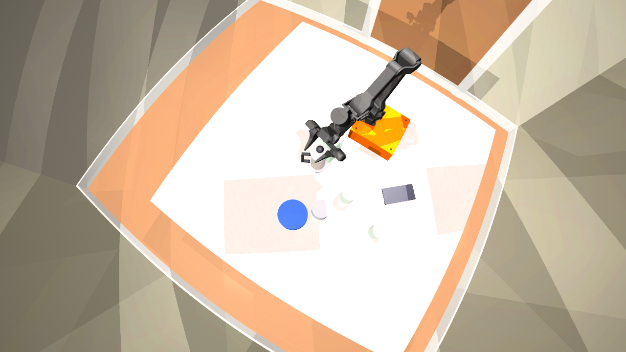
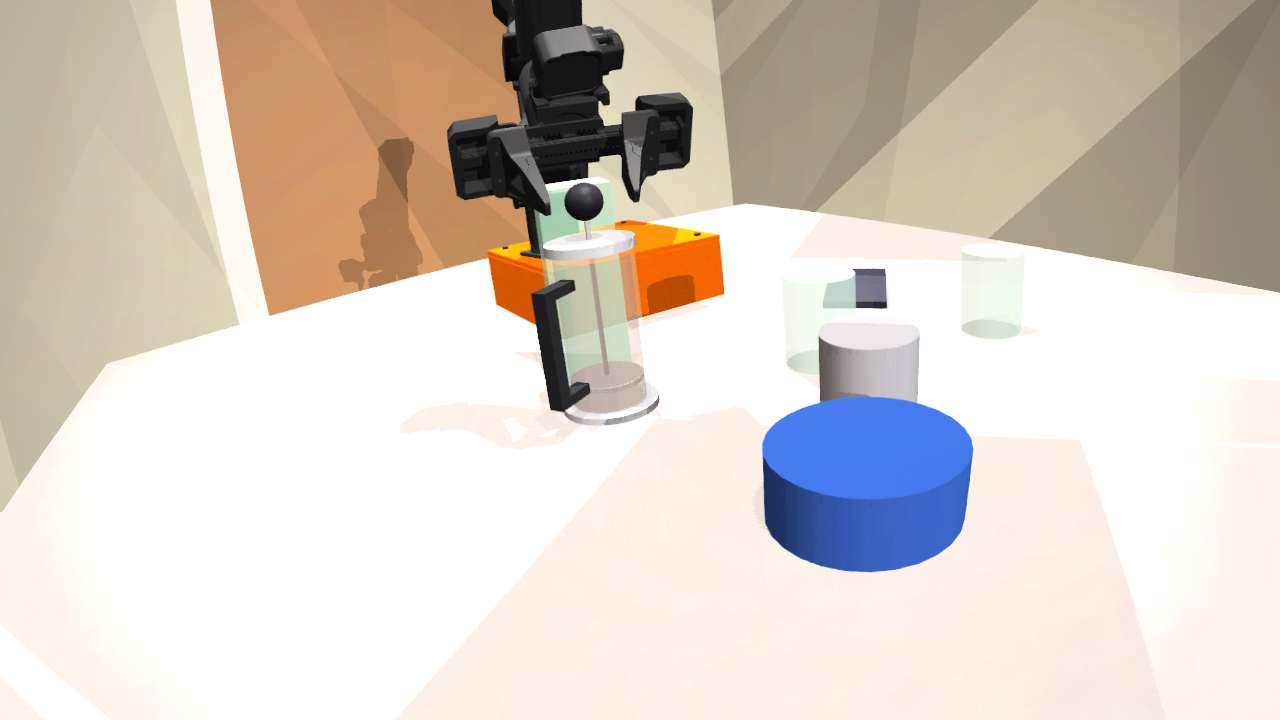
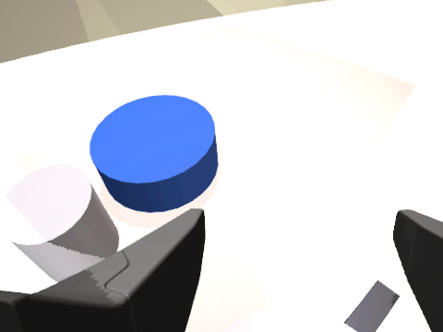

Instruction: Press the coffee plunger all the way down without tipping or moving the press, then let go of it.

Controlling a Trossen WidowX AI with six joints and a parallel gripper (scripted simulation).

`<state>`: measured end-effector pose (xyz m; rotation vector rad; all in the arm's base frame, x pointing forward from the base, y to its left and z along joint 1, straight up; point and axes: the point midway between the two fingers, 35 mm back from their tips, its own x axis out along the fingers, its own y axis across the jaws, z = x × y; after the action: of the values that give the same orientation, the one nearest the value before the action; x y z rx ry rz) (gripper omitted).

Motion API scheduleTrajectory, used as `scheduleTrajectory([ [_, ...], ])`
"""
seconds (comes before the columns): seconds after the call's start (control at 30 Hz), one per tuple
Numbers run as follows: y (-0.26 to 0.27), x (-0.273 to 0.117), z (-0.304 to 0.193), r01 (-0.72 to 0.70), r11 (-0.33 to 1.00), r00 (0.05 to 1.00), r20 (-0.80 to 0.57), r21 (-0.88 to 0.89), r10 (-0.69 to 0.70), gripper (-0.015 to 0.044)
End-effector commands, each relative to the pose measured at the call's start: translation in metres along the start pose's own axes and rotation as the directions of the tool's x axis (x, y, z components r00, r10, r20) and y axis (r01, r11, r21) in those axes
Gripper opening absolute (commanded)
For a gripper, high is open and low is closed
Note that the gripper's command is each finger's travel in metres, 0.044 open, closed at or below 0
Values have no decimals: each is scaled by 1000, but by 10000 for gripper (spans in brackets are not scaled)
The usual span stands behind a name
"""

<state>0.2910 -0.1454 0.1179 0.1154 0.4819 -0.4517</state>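
Note:
The coffee press (image 1: 317, 164) (image 2: 626, 313) stands on its white base. In the exterior view it leans slightly left; whether it is truly tilted I cannot tell. Its black handle (image 1: 302, 157) (image 2: 547, 349) faces left. The black plunger knob (image 1: 320, 149) (image 2: 583, 201) sits above the white lid (image 2: 572, 247), with a short length of rod showing between them. The plunger disc (image 2: 608, 376) is low in the glass. My gripper (image 1: 310, 155) (image 2: 591, 205) (image 3: 299, 223) is open around the knob's area, with no finger plainly touching it. The knob is out of the wrist view.
An orange box (image 1: 380, 133) (image 2: 680, 291) and a greenish clear block (image 2: 568, 215) are behind the press. A blue cylinder (image 1: 292, 214) (image 2: 866, 483) (image 3: 154, 148), a grey cylinder (image 1: 319, 210) (image 2: 868, 367) (image 3: 55, 203), two clear cylinders and a dark block (image 1: 396, 194) stand elsewhere.

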Motion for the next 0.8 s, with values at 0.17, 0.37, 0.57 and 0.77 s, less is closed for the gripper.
scheduleTrajectory([
  [0.17,0,0,0,0,1000,1000,-1,0,0,440],
  [0.37,0,-14,15,-2,1000,1000,1,-6,2,440],
  [0.57,1,-68,46,-4,1000,1000,-17,0,4,440],
  [0.77,1,-75,46,-4,1000,1000,-19,1,4,440],
])
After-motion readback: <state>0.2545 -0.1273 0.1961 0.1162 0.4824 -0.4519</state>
